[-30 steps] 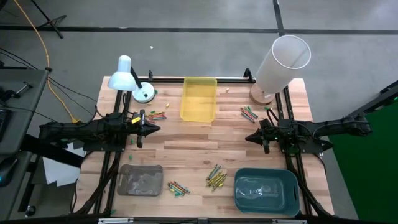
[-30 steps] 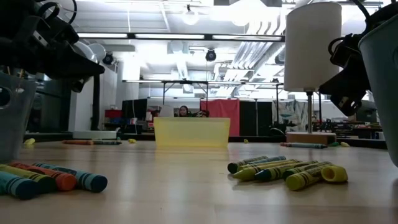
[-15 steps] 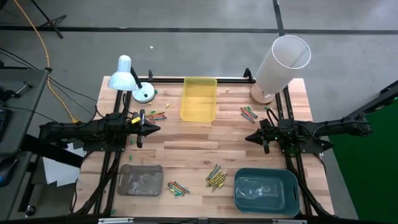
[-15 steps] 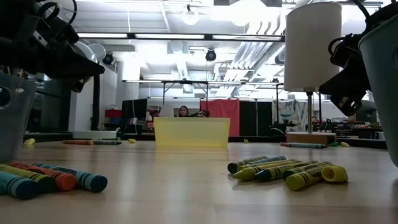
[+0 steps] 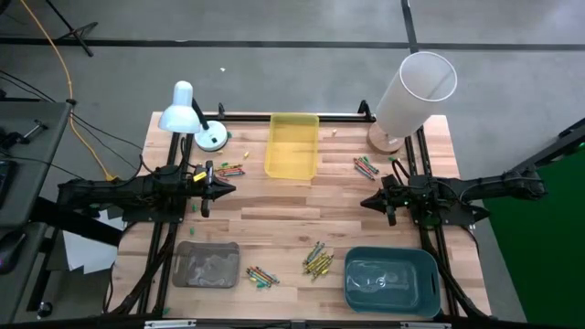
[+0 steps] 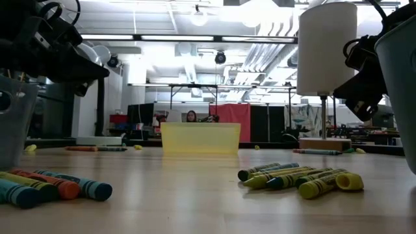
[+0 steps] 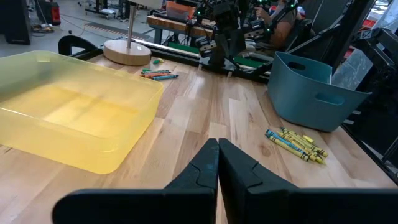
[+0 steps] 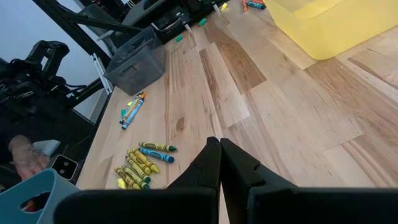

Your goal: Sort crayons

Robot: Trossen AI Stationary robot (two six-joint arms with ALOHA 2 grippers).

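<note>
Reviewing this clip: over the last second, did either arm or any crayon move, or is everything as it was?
Nothing visibly changed. The left pincer and the right pincer are both shut and empty, parked over the bare middle of the table, as before. The crayons lie in the same scattered groups, and the yellow tray, grey tray and teal tray have not shifted.

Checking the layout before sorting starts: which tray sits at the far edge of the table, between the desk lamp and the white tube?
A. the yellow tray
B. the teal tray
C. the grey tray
A: in the high view the yellow tray lies between the desk lamp and the white tube.
</note>
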